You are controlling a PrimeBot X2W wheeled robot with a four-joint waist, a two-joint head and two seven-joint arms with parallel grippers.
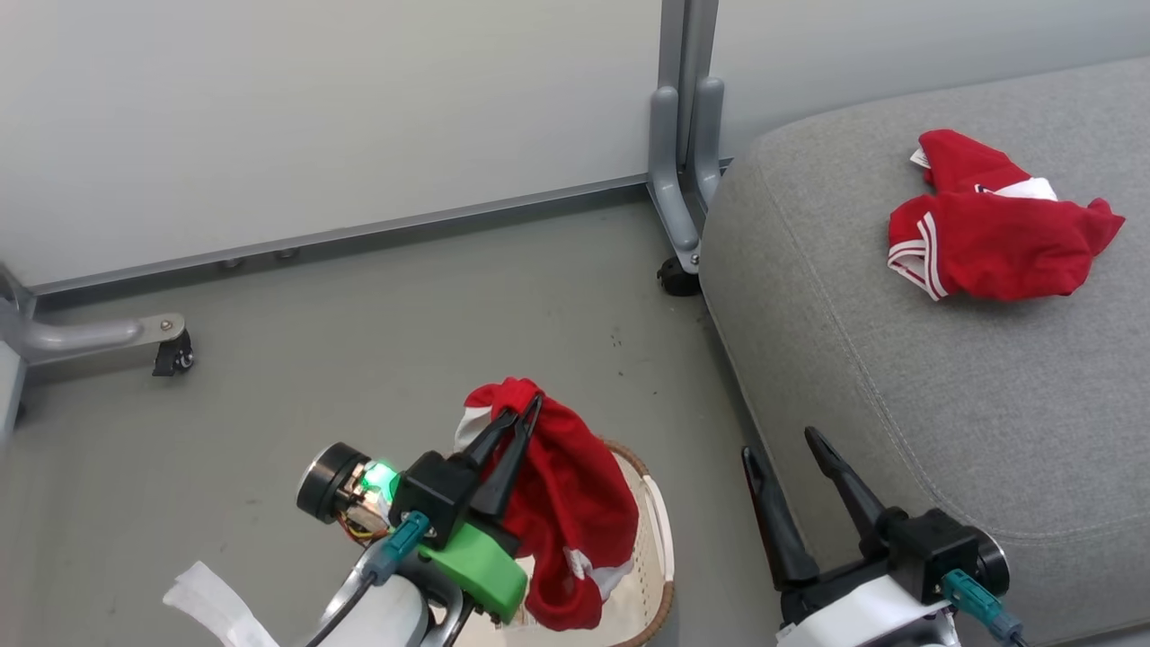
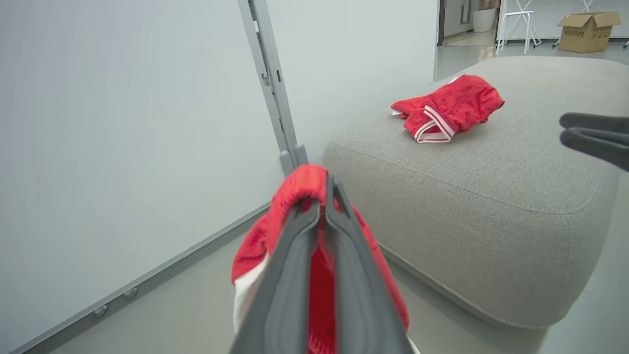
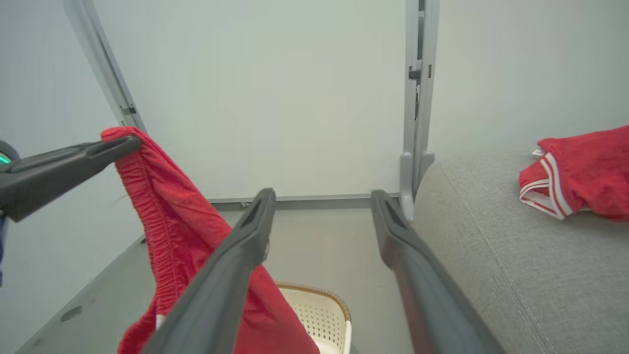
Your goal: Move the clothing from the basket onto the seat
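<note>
Left hand (image 1: pixel 528 404) clamped on clothing (image 1: pixel 575 512) above basket (image 1: pixel 643 575) — right hand (image 1: pixel 780 443) apart beside seat (image 1: pixel 943 377)

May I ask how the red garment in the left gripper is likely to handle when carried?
Probably floppy: the red garment hangs in loose folds from the left gripper. Likely light, since a pinch at one edge holds it.

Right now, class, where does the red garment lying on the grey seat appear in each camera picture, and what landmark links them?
Head view: red garment upper right, on the seat.
Left wrist view: red garment above centre, to the right.
Right wrist view: red garment at the right edge, mid-height.
Shared landmark: grey upright post, left of the seat everywhere.
</note>
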